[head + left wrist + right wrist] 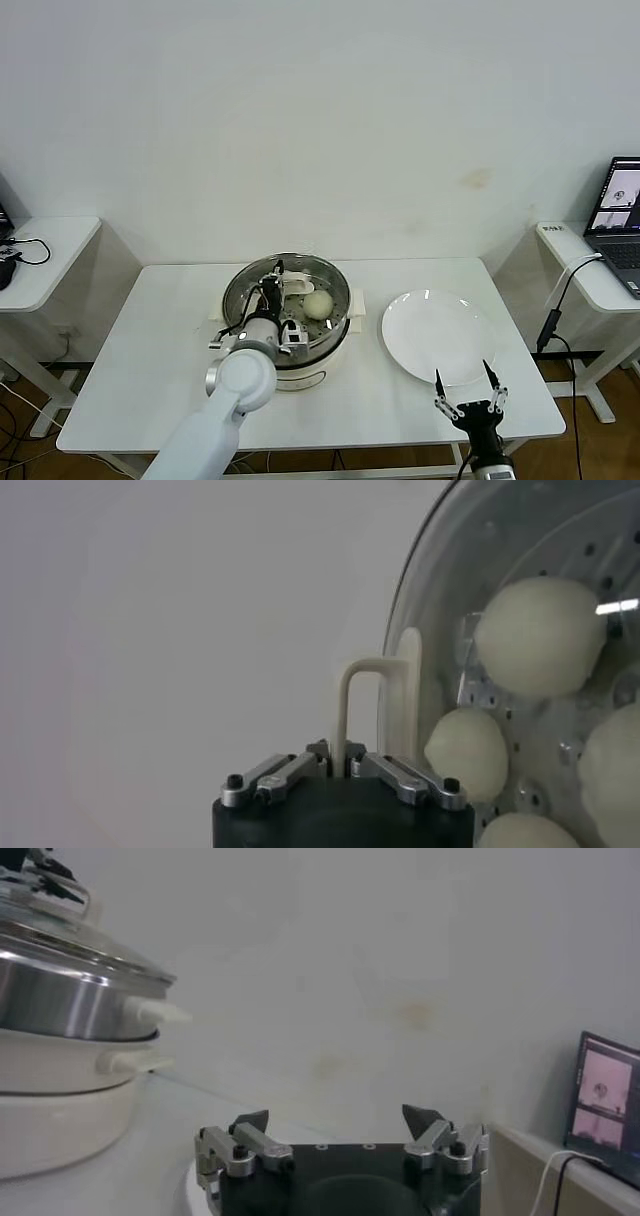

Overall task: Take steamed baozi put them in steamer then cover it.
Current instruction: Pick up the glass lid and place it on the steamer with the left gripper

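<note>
The steamer (290,345), a steel pot on a cream-white base, stands mid-table; it also shows in the right wrist view (60,998). The glass cover (250,295) lies over the pot, slightly tilted. My left gripper (272,287) is shut on the cover's cream-white handle (375,695), its jaws pinching the handle's thin bar (338,752). Several pale baozi (540,635) lie on the perforated tray under the glass; one shows in the head view (318,305). My right gripper (465,385) is open and empty at the table's front right, also seen in its wrist view (338,1116).
An empty white plate (440,335) lies to the right of the steamer, just beyond the right gripper. Side tables stand left and right; a laptop (620,215) sits on the right one, with cables hanging.
</note>
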Controlling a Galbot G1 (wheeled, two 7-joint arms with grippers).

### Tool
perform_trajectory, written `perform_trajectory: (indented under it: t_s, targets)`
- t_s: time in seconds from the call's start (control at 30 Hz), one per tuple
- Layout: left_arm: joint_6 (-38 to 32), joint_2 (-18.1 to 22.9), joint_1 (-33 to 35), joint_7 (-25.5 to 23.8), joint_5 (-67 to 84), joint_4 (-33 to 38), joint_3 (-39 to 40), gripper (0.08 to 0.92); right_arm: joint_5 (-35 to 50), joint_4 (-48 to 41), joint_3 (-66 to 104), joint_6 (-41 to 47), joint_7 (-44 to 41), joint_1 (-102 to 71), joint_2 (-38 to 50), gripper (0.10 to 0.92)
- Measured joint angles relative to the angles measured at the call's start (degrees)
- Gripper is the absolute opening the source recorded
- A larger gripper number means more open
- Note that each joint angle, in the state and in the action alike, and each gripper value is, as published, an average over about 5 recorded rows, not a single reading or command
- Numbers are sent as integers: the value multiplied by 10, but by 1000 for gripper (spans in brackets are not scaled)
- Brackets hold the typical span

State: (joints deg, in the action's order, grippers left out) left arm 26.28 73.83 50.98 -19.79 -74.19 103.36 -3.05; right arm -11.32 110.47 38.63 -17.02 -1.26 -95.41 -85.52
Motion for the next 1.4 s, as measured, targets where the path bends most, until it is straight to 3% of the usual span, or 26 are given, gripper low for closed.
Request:
perform_trajectory:
  t_s: [0.7,1.4]
  targets:
    - [-11,7,0,6,-8,-15,-16,170,-5,1,-10,-3,0,-5,-1,823]
    - [-21,-24,54,23,5,60,-25,751,-12,-1,-15,-5,-1,-8,-3,823]
